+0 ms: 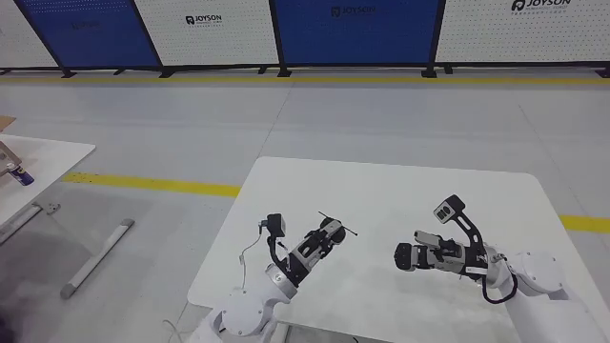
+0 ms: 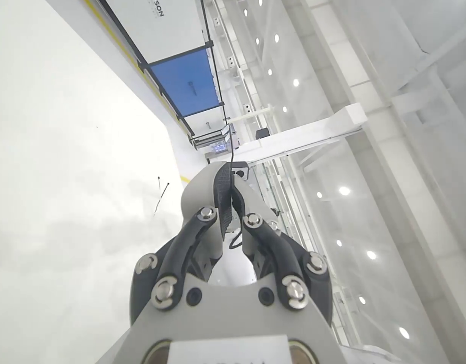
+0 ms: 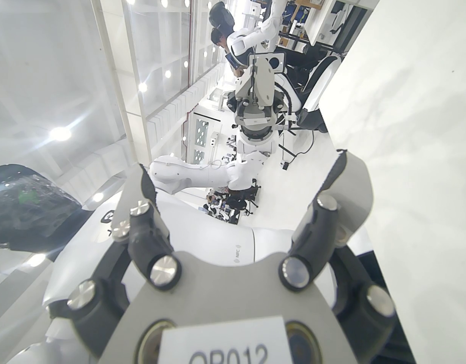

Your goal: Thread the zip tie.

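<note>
The left gripper [image 2: 230, 171] has its pads pressed together on the zip tie [image 2: 230, 153], whose thin black strap runs out past the fingertips and curls back behind them. The right gripper [image 3: 242, 161] is spread wide and empty. It is above the white table [image 1: 400, 186], facing the left one and apart from it. The left wrist view adds a spare tie [image 2: 164, 192] lying on the table. The top view shows a black strip [image 1: 339, 225] at the left fingertips; it is held.
</note>
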Controlling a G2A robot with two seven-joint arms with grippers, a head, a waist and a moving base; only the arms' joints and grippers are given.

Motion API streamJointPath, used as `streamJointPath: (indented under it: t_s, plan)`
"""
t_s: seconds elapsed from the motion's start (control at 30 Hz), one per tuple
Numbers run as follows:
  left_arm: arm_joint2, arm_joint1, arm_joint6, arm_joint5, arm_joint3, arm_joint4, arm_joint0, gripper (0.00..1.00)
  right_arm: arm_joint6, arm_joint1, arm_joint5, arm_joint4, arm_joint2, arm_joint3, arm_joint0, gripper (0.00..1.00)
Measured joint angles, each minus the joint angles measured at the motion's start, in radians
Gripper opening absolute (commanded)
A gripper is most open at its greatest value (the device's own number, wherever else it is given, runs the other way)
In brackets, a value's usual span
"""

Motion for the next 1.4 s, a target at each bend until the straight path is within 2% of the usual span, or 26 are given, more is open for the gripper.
streamJointPath:
  t_s: [0.13,0.4,0.53,0.83,0.93,1.03,1.1,1.4]
  plan:
    - [0.001,0.000,0.000,0.003,0.002,0.001,-0.001,0.00,0.000,0.000,0.000,0.000,0.000,0.000,0.000,1.00]
    - [0.023,0.003,-0.019,0.059,0.043,0.076,-0.018,0.00,0.000,0.000,0.000,0.000,0.000,0.000,0.000,1.00]
    - [0.030,0.005,-0.031,0.105,0.060,0.114,-0.023,0.00,0.000,0.000,0.000,0.000,0.000,0.000,0.000,1.00]
    - [0.030,0.005,-0.029,0.102,0.061,0.115,-0.024,0.00,0.000,0.000,0.000,0.000,0.000,0.000,0.000,1.00]
    - [0.049,0.005,-0.019,0.118,0.081,0.185,-0.038,0.00,0.000,0.000,0.000,0.000,0.000,0.000,0.000,1.00]
    - [0.078,0.007,-0.035,0.153,0.095,0.271,-0.053,0.00,0.000,0.000,0.000,0.000,0.000,0.000,0.000,1.00]
    - [0.088,0.007,-0.045,0.172,0.095,0.295,-0.056,0.00,0.000,0.000,0.000,0.000,0.000,0.000,0.000,1.00]
    - [0.090,0.007,-0.042,0.170,0.092,0.290,-0.058,0.00,0.000,0.000,0.000,0.000,0.000,0.000,0.000,1.00]
